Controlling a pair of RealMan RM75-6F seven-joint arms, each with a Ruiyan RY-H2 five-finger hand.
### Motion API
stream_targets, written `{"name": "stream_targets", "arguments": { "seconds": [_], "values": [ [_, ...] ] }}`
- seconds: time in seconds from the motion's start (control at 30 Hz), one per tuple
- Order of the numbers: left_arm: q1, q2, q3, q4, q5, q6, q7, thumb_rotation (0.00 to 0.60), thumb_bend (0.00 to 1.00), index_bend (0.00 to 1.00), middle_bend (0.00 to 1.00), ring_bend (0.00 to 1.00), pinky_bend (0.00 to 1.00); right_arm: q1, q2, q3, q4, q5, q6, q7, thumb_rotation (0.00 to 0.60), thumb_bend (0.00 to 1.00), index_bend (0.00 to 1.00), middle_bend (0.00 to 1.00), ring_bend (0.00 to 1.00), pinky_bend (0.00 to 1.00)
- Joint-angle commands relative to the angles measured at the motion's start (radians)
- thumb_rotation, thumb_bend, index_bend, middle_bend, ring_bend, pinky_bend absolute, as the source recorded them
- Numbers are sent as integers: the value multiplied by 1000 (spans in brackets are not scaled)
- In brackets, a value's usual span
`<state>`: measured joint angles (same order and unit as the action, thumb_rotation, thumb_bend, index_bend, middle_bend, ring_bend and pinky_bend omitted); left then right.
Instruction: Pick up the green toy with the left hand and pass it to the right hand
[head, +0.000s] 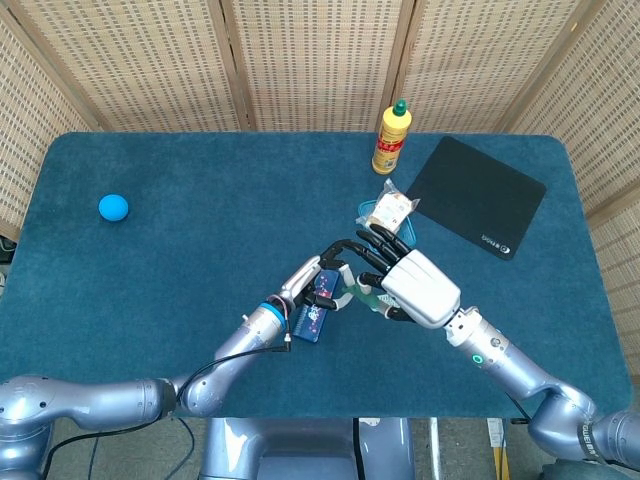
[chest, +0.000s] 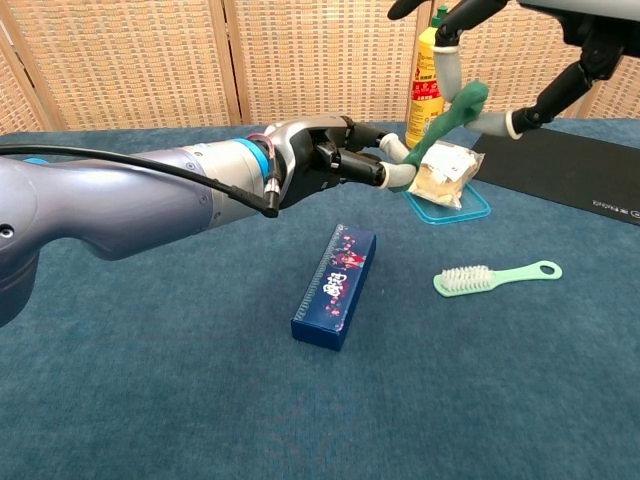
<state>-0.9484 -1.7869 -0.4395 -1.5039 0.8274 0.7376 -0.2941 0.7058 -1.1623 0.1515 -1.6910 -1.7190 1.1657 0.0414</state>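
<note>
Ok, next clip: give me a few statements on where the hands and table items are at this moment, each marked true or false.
1. The green toy is held up in the air, off the table. True.
2. Both the left hand and the right hand have fingers on the toy. True.
3. The blue box is in the left hand. False: it lies on the table, below that hand.
4. The brush lies on the black mat. False: it lies on the blue cloth, apart from the mat.
5. The yellow bottle has tipped over. False: it stands upright near the far edge.
6. A blue ball sits alone, far from both hands. True.
</note>
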Motion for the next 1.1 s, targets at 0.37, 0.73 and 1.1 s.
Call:
{"name": "stream_targets", "arguments": {
  "seconds": [0.37, 0.73, 1.1],
  "values": [
    [-16, -8, -6, 11, -32, -17, 6, 600, 682, 784, 0, 0, 0, 6, -7, -9, 24, -15, 13, 7, 600, 490, 552, 187, 0, 0],
    [-52, 11, -21, 3, -106, -45, 39, 600, 707, 788, 0, 0, 0, 10, -8, -16, 49, -45, 42, 15, 600, 520, 543, 187, 0, 0],
    [-80, 33, -31, -19, -171, -43, 67, 600, 708, 791, 0, 0, 0, 20, -9, -24, 56, -62, 48, 21, 600, 532, 493, 187, 0, 0]
  ]
}}
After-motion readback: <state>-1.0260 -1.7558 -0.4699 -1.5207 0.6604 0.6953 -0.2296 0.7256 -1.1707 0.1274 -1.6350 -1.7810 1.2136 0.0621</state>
